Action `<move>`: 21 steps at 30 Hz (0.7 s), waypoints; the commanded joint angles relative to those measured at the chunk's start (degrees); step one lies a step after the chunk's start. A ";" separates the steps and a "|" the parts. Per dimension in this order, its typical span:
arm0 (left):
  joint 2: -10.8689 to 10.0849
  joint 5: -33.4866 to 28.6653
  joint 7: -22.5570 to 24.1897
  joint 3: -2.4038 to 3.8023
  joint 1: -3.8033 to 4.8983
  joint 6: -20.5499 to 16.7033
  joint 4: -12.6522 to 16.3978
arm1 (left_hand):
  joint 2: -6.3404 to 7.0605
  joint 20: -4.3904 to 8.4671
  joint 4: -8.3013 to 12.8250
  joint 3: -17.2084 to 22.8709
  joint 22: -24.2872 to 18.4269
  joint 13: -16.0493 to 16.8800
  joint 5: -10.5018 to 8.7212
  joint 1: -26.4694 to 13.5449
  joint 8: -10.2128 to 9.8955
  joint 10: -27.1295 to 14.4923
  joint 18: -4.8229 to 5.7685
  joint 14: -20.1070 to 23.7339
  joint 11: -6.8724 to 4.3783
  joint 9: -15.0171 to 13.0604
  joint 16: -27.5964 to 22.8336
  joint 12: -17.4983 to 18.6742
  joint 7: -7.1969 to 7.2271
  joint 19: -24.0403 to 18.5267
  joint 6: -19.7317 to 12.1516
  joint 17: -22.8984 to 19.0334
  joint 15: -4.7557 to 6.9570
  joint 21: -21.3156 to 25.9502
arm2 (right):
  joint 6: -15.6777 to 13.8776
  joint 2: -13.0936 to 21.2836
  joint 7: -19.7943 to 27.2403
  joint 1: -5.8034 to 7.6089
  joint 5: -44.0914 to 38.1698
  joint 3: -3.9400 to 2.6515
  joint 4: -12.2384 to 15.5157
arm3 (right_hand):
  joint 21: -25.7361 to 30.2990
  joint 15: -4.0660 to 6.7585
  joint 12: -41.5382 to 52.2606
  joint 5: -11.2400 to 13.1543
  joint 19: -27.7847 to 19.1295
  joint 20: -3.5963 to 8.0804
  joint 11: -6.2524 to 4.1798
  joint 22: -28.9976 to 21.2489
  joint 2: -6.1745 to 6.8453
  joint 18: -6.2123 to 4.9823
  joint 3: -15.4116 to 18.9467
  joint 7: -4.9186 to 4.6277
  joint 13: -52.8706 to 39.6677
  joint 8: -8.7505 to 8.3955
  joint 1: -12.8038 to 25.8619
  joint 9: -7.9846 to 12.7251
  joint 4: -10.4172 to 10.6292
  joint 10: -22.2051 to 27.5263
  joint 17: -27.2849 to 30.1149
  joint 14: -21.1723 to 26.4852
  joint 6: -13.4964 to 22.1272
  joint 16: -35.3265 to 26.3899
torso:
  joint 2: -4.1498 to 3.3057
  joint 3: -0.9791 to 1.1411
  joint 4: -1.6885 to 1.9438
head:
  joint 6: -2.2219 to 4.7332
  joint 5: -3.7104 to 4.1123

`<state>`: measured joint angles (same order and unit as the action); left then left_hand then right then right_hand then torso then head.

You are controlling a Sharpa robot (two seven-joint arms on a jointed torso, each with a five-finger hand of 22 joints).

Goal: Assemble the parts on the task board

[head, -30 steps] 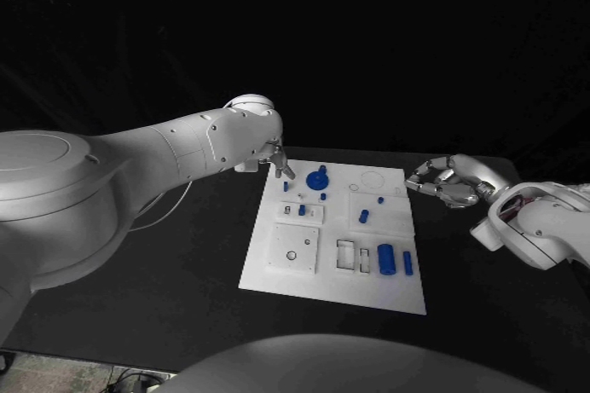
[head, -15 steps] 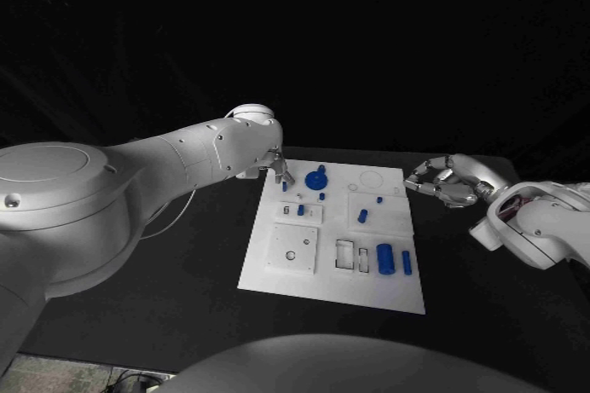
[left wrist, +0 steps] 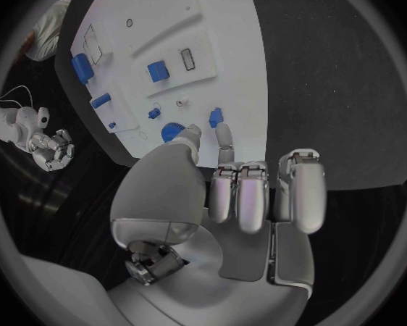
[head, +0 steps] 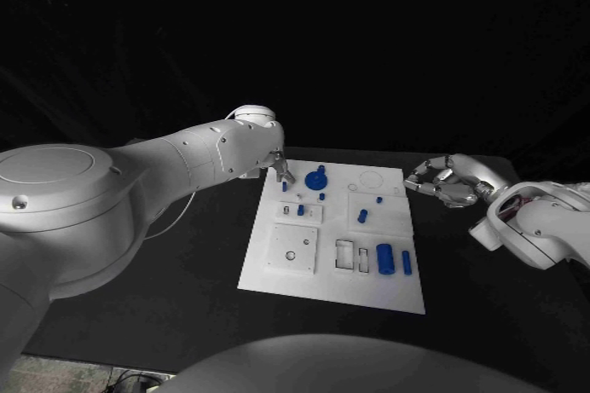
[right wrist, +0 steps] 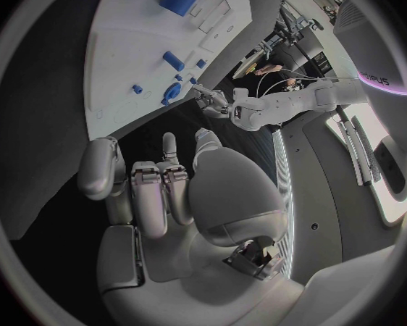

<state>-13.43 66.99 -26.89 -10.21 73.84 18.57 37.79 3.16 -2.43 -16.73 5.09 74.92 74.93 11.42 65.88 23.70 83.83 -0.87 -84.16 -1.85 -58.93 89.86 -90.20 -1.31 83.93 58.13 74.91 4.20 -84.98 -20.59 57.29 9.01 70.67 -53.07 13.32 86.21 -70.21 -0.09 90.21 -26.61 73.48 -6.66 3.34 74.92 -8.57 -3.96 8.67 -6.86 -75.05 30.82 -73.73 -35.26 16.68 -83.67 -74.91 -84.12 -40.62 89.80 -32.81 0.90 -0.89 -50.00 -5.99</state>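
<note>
progress: looks early to me, most blue parts (head: 386,258) are loose on the task board (head: 295,278) | your left hand (head: 280,165) hovers over the board's far left corner near the round blue part (head: 319,180), fingers partly curled, holding nothing | right hand (head: 442,181) just off the board's far right edge, fingers curled, empty | nothing blocking you

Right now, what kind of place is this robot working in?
Probably a robotics lab or test bench: a black table against a dark backdrop, a white task board of small blue parts, and cabling and equipment at the edge of the right wrist view.
</note>
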 commanded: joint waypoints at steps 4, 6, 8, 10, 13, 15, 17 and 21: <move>0.38 0.59 1.52 0.05 -0.26 -0.48 -0.65 | -0.03 0.41 0.08 -0.05 13.32 15.07 0.39 0.52 0.23 6.17 -0.47 -5.84 -0.27 -0.18 0.14 0.20 -0.11 3.09 -0.67 15.09 0.25 0.34 | 0.29 0.08 0.54 -0.02 -0.18 0.00 0.13 | 0.07 -0.23 -0.21 -0.35 -0.02 -0.11 -0.23 8.43 -0.34 -1.04 -0.01 -0.01 -14.95 -0.14 -0.22 0.02 -0.22 -6.33 -15.09 -5.88 -0.26 0.20 | -0.04 0.00 -0.03 | 0.00 0.11; 0.46 0.50 1.55 0.05 -0.37 -0.48 -0.86 | -0.10 0.40 0.09 -0.01 13.33 15.07 0.49 0.59 0.23 6.17 -0.46 -5.84 -0.25 -0.28 0.14 0.20 -0.12 3.10 -0.77 15.09 0.23 0.31 | 0.31 0.08 0.52 -0.02 -0.18 0.00 0.15 | 0.07 -0.23 -0.21 -0.35 -0.02 -0.11 -0.23 8.43 -0.34 -1.04 -0.01 -0.01 -14.95 -0.14 -0.22 0.02 -0.22 -6.33 -15.09 -5.88 -0.26 0.20 | -0.04 0.00 -0.02 | 0.00 0.11; 0.52 0.47 1.54 0.06 -0.42 -0.44 -0.94 | -0.10 0.40 0.09 -0.01 13.33 15.07 0.49 0.59 0.23 6.17 -0.46 -5.84 -0.25 -0.28 0.14 0.20 -0.12 3.10 -0.77 15.09 0.23 0.31 | 0.30 0.09 0.52 -0.02 -0.18 0.00 0.15 | 0.07 -0.23 -0.21 -0.35 -0.02 -0.11 -0.23 8.43 -0.34 -1.04 -0.01 -0.01 -14.95 -0.14 -0.22 0.02 -0.22 -6.33 -15.09 -5.88 -0.26 0.20 | -0.03 0.01 0.02 | 0.00 0.19; 0.58 0.44 1.56 0.06 -0.46 -0.35 -0.99 | -0.13 0.39 0.10 0.01 13.33 15.07 0.56 0.62 0.22 6.17 -0.46 -5.84 -0.24 -0.34 0.14 0.20 -0.13 3.09 -0.82 15.09 0.22 0.32 | 0.28 0.09 0.51 -0.02 -0.18 0.00 0.14 | 0.07 -0.23 -0.21 -0.35 -0.02 -0.11 -0.23 8.43 -0.34 -1.04 -0.01 -0.01 -14.95 -0.14 -0.22 0.02 -0.22 -6.33 -15.09 -5.88 -0.26 0.20 | -0.03 0.00 0.02 | 0.00 0.16; 0.69 0.42 1.57 0.06 -0.52 -0.15 -1.02 | -0.23 0.37 0.12 0.10 13.31 15.07 0.81 0.78 0.25 6.17 -0.48 -5.84 -0.22 -0.53 0.14 0.20 -0.13 3.05 -0.93 15.09 0.20 0.38 | 0.29 0.10 0.50 -0.02 -0.18 0.00 0.17 | 0.07 -0.23 -0.21 -0.35 -0.02 -0.11 -0.23 8.43 -0.34 -1.04 -0.01 -0.01 -14.95 -0.14 -0.22 0.02 -0.22 -6.33 -15.09 -5.88 -0.26 0.20 | -0.01 0.01 0.00 | 0.00 0.20; 0.76 0.41 1.60 0.07 -0.58 0.02 -1.07 | -0.28 0.36 0.14 0.15 13.30 15.07 1.01 0.89 0.27 6.17 -0.49 -5.84 -0.21 -0.66 0.14 0.20 -0.14 3.02 -0.99 15.09 0.18 0.42 | 0.29 0.11 0.49 -0.02 -0.18 0.00 0.19 | 0.07 -0.23 -0.21 -0.35 -0.02 -0.11 -0.23 8.43 -0.34 -1.04 -0.01 -0.01 -14.95 -0.14 -0.22 0.02 -0.22 -6.33 -15.09 -5.88 -0.26 0.20 | -0.02 0.01 -0.01 | 0.00 0.24; 0.83 0.41 1.62 0.07 -0.68 0.18 -1.14 | -0.32 0.35 0.15 0.19 13.29 15.07 1.13 0.97 0.28 6.17 -0.49 -5.84 -0.21 -0.74 0.14 0.20 -0.14 3.02 -1.03 15.09 0.18 0.42 | 0.29 0.10 0.49 -0.02 -0.18 0.00 0.19 | 0.07 -0.23 -0.21 -0.35 -0.02 -0.11 -0.23 8.43 -0.34 -1.04 -0.01 -0.01 -14.95 -0.14 -0.22 0.02 -0.22 -6.33 -15.09 -5.88 -0.26 0.20 | -0.02 0.01 -0.03 | 0.00 0.28; 0.94 0.41 1.69 0.07 -0.90 0.37 -1.33 | -0.43 0.33 0.15 0.28 13.28 15.07 1.47 1.13 0.28 6.17 -0.50 -5.84 -0.19 -0.92 0.14 0.20 -0.15 2.98 -1.14 15.09 0.16 0.47 | 0.29 0.14 0.47 -0.01 -0.18 0.00 0.22 | 0.07 -0.23 -0.21 -0.35 -0.02 -0.11 -0.23 8.43 -0.34 -1.04 -0.01 -0.01 -14.95 -0.14 -0.22 0.02 -0.22 -6.33 -15.09 -5.88 -0.26 0.20 | -0.02 0.01 -0.01 | 0.00 0.36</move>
<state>-12.66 67.18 -25.92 -10.18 72.96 18.39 36.49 2.54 -2.43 -16.73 5.08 74.91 74.93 12.75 66.51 23.70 83.83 -0.87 -84.16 -1.85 -59.82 89.86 -90.20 -1.51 83.93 57.50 74.90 4.20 -84.75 -20.59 57.40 9.04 70.67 -53.07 13.32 86.33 -70.21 -0.09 90.31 -26.61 73.48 -6.66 3.34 74.91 -8.57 -3.96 8.67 -6.86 -75.10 30.82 -73.73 -35.26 16.69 -83.66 -74.90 -84.12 -40.62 89.80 -32.83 0.90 -0.90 -50.00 -5.71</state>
